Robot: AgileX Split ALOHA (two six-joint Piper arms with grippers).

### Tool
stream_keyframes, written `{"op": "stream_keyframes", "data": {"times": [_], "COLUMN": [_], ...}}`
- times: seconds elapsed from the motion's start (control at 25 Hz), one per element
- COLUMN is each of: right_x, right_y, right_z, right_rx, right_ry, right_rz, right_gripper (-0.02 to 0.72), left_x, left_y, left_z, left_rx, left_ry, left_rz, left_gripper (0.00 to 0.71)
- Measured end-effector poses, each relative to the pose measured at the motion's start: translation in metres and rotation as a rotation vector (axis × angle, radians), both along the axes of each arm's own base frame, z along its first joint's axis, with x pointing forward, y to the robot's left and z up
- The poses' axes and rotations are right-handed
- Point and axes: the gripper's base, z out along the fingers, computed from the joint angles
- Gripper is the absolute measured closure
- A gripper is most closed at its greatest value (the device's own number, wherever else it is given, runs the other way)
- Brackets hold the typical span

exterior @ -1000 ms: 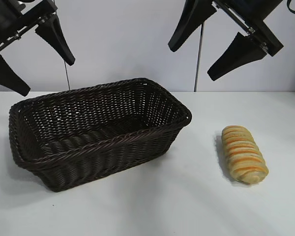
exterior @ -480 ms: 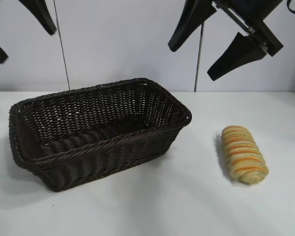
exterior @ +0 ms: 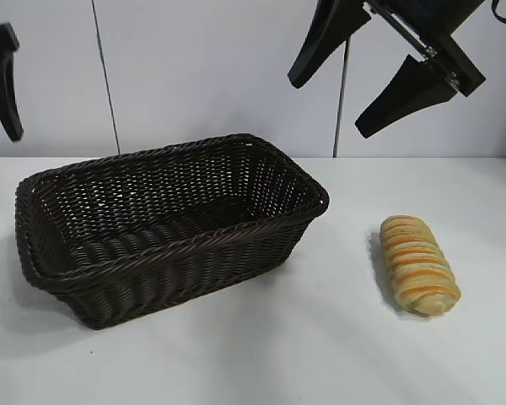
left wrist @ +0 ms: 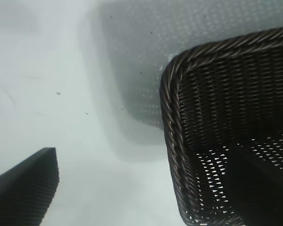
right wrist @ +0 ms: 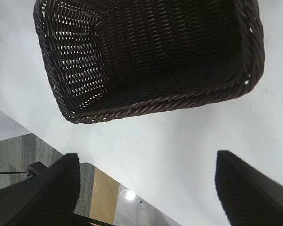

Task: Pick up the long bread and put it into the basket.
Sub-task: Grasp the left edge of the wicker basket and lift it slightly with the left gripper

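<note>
The long bread, tan with orange-brown stripes, lies on the white table at the right, clear of the basket. The dark brown wicker basket stands left of centre and is empty; it also shows in the left wrist view and the right wrist view. My right gripper hangs open and empty high above the gap between basket and bread, and also shows in the right wrist view. My left gripper is open and empty high at the far left; the exterior view shows only one of its fingers.
The white table runs around the basket and the bread. The right wrist view shows the table's edge with floor beyond it. A plain light wall stands behind.
My left gripper has swung up and to the left, so only one finger remains in the exterior view. The right gripper, bread and basket have not moved.
</note>
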Motion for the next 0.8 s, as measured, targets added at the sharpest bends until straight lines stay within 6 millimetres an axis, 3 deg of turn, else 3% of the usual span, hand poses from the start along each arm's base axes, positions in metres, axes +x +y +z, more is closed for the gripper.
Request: {"op": "stream_keyframes", "data": {"times": [0.24,0.52,0.6,0.64,0.76,0.8], "right_x": [0.001,0.001,0.001,0.001,0.001,0.001], "right_y": [0.0,0.0,0.0,0.0,0.0,0.0], "right_z": [0.0,0.0,0.0,0.0,0.0,0.0], "right_rx": [0.001,0.001,0.001,0.001,0.001,0.001], "right_ry": [-0.008,-0.008,-0.008,-0.008,-0.008,-0.008], "right_rz": [-0.005,-0.005,-0.005,-0.005,-0.005,-0.005], "right_gripper": [0.155,0.155,0.155,0.155,0.155,0.155], "left_x": [0.001,0.009,0.01,0.011,0.011,0.011], "left_y": [-0.03,-0.029,-0.029,-0.029,-0.03,-0.03], "left_z": [-0.015,-0.055,-0.06,-0.061,-0.062,-0.062], "left_rx": [0.017,0.085,0.087,0.088,0.088,0.081], "left_ry": [-0.138,-0.056,-0.051,-0.049,-0.056,-0.055], "left_rz": [-0.028,0.008,0.013,0.014,0.003,0.009], "left_gripper": [0.023,0.028,0.065,0.131,0.506,0.578]}}
